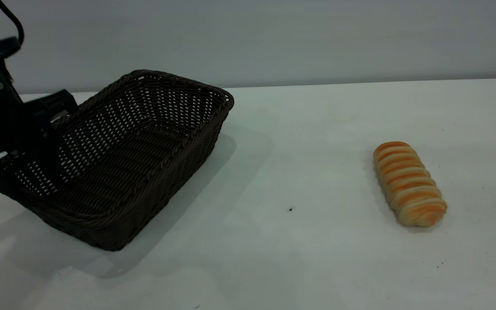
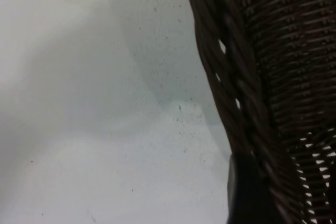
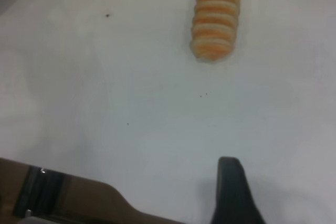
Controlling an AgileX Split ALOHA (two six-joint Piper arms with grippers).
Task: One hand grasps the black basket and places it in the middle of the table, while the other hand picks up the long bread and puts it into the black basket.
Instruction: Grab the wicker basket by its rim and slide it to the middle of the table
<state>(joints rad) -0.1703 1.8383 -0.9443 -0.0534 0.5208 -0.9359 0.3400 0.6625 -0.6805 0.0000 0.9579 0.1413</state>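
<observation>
The black basket (image 1: 136, 150) is at the left of the white table (image 1: 308, 129), tilted with its left side raised. My left gripper (image 1: 50, 137) is shut on the basket's left wall, one finger inside and one outside. In the left wrist view a dark finger (image 2: 244, 192) lies against the braided rim (image 2: 226, 77). The long bread (image 1: 409, 184) lies flat at the right, far from the basket. It also shows in the right wrist view (image 3: 216, 17), ahead of my right gripper. One black finger (image 3: 234, 187) of that gripper shows above bare table, with nothing beside it. The right arm is out of the exterior view.
A tiny dark speck (image 1: 290, 209) lies on the table between basket and bread. A brown edge (image 3: 79, 198) runs along one corner of the right wrist view. A plain grey wall (image 1: 274, 38) stands behind the table.
</observation>
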